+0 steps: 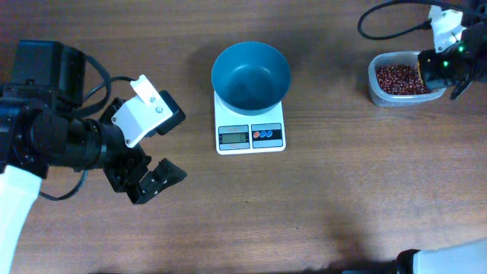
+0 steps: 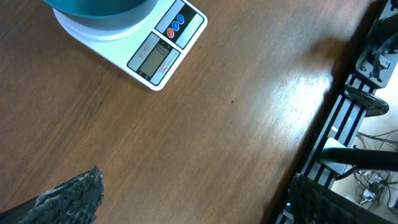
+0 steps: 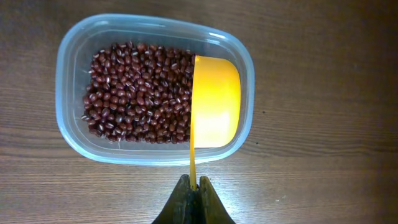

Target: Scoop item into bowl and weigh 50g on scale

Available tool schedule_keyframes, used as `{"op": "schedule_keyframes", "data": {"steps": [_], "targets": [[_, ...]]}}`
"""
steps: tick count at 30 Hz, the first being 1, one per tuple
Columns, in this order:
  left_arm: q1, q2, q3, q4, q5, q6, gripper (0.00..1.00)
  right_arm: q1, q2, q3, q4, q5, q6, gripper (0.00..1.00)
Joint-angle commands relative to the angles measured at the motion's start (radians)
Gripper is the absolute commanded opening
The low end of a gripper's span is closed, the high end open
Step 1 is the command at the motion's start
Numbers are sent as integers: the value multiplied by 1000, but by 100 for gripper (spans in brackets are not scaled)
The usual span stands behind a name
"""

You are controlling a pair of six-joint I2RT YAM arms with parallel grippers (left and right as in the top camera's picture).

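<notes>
The left pincer (image 1: 152, 181) hung open, idle above the worktop (image 1: 342, 198). The empty bowl (image 1: 251, 74) sat on the scale (image 1: 250, 135). Rightmost, beans (image 3: 134, 93) filled the clear tub (image 3: 68, 56) — the right pincer (image 3: 193, 188) clamped the handle of the yellow scoop (image 3: 214, 102), its cup empty. Best: dig the lip under the beans, level out, lift modestly.

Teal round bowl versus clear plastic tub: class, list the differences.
The teal round bowl is empty; the clear rounded-rectangular plastic tub holds reddish-brown beans and a yellow scoop. The bowl sits on the white square scale; the tub on the wooden table. Both are open-topped.
</notes>
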Motion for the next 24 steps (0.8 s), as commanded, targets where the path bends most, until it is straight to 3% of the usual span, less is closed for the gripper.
{"op": "schedule_keyframes", "data": {"steps": [1, 9, 11, 24], "targets": [[6, 0, 11, 2, 3, 16, 99, -3, 37, 22, 23, 29, -8, 4], [6, 0, 11, 2, 3, 16, 99, -2, 98, 21, 29, 71, -6, 4], [6, 0, 11, 2, 3, 16, 99, -5, 98, 21, 6, -69, 31, 4], [6, 0, 11, 2, 3, 16, 99, -128, 127, 21, -29, -379, 442, 4]]}}
